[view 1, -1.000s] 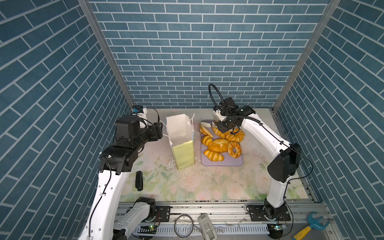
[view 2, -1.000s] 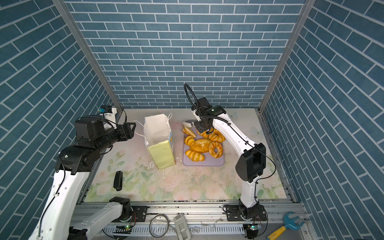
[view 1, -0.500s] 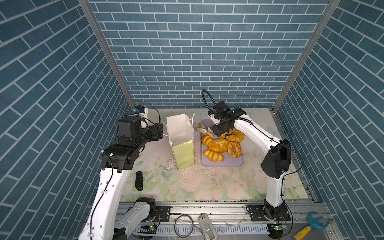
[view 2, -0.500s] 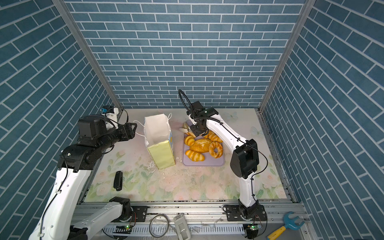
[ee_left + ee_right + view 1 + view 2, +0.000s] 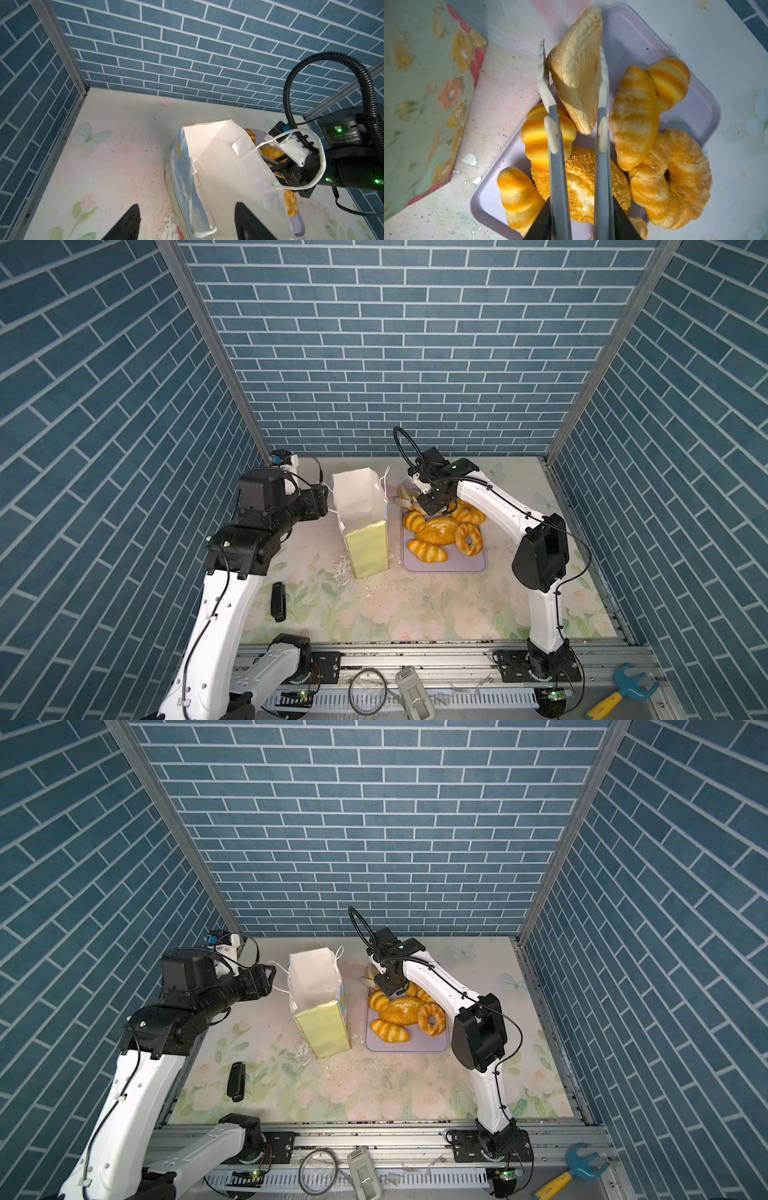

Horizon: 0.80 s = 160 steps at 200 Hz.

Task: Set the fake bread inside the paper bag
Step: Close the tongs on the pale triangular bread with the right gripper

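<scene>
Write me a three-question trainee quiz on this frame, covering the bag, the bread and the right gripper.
1. True or false: the paper bag lies flat on its side.
2. Multiple choice: what sits between the fingers of the right gripper? A. a spoon; B. a pale wedge of bread; C. nothing.
3. Short answer: what do the golden pastries rest on?

Key: 1. False, it stands upright with its mouth open. 2. B. 3. The lilac tray.
</scene>
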{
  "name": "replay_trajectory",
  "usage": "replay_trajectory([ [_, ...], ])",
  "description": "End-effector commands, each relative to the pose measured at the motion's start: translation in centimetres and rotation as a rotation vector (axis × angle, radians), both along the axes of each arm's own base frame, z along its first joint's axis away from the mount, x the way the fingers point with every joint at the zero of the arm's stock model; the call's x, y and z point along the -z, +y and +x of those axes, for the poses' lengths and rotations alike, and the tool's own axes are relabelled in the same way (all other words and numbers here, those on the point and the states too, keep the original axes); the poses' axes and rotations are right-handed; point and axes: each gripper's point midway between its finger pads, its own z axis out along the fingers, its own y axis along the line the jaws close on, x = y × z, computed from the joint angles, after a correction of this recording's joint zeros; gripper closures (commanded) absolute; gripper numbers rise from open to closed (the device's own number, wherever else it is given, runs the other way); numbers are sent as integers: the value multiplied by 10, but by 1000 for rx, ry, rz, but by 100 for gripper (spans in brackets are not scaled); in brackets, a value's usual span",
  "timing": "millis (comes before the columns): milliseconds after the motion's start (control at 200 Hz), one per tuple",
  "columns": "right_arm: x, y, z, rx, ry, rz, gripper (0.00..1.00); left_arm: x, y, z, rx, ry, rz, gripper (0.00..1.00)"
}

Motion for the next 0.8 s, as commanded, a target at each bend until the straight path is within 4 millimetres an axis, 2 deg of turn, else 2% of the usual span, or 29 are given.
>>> replay_trajectory([
  [0,-27,0,9,2,-89,7,65,-2,-4,3,15,-11,-4,27],
  [190,-45,-7,11,26,-141,14,71,-4,-6,5,20,-23,-20,27],
  [470,-88,-9,10,83,-225,114,75,-9,-9,8,31,-37,-35,27],
  [685,-119,-11,6,123,-275,198,75,-11,-4,10,9,-37,-5,27],
  [795,-139,-13,1,132,-296,252,75,-12,-5,12,19,-36,2,31],
])
